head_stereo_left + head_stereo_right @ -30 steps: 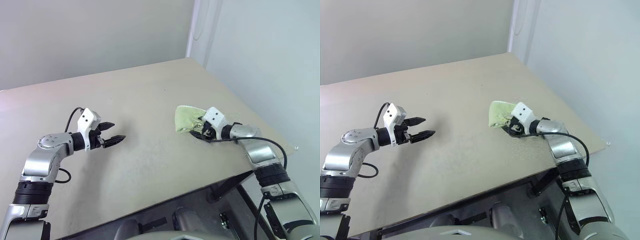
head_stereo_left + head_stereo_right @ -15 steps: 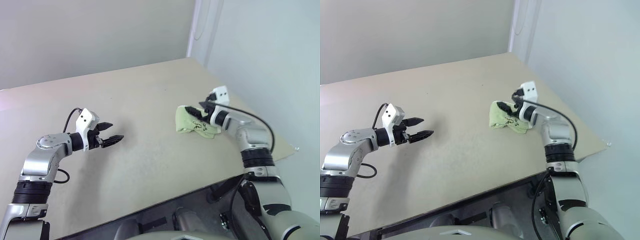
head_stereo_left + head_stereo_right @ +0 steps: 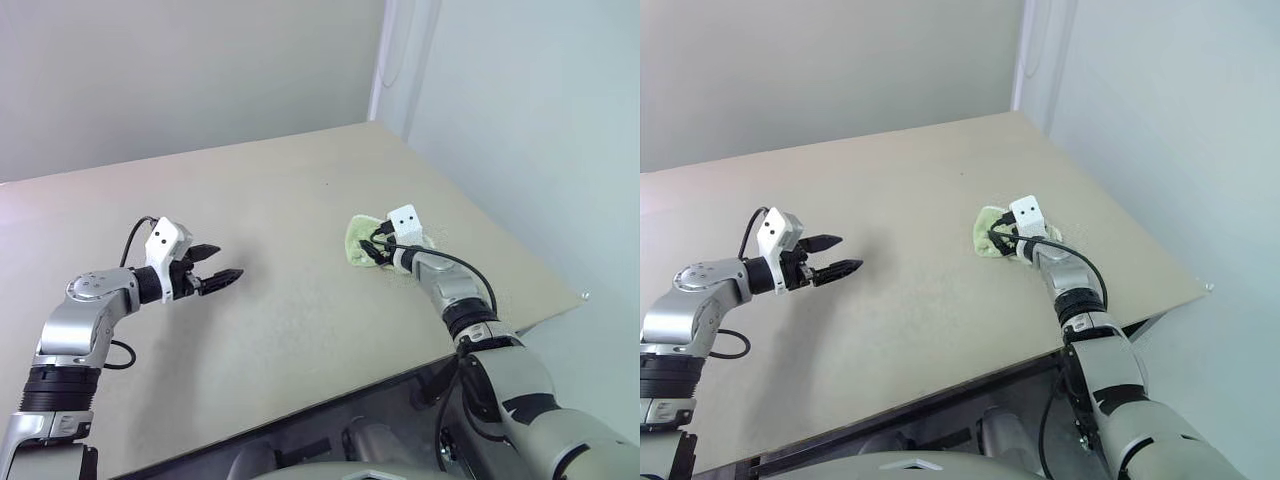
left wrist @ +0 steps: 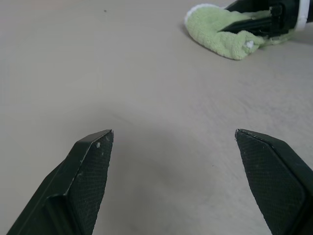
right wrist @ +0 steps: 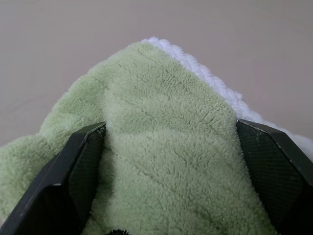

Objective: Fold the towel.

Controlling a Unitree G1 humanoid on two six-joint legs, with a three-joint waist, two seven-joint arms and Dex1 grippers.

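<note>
The towel (image 3: 357,238) lies bunched in a small pale-green heap with a white edge on the right part of the table (image 3: 290,190). My right gripper (image 3: 373,249) is low over that heap. In the right wrist view the right gripper (image 5: 171,128) is open, one finger on each side of the towel (image 5: 161,161), whose pile swells up between them. My left gripper (image 3: 226,263) hovers open over bare table at the left, far from the towel, with nothing between its fingers (image 4: 90,161). The left wrist view shows the towel (image 4: 217,32) with the right gripper's black fingers (image 4: 254,23) on it.
The beige table ends in a front edge (image 3: 400,370) and a right edge (image 3: 500,235) close behind the towel. A pale wall and corner post (image 3: 385,60) stand beyond the far corner.
My right gripper lifted off the towel, swung up, then came down and forward onto the heap again with its jaws wide. The left gripper stayed put.
</note>
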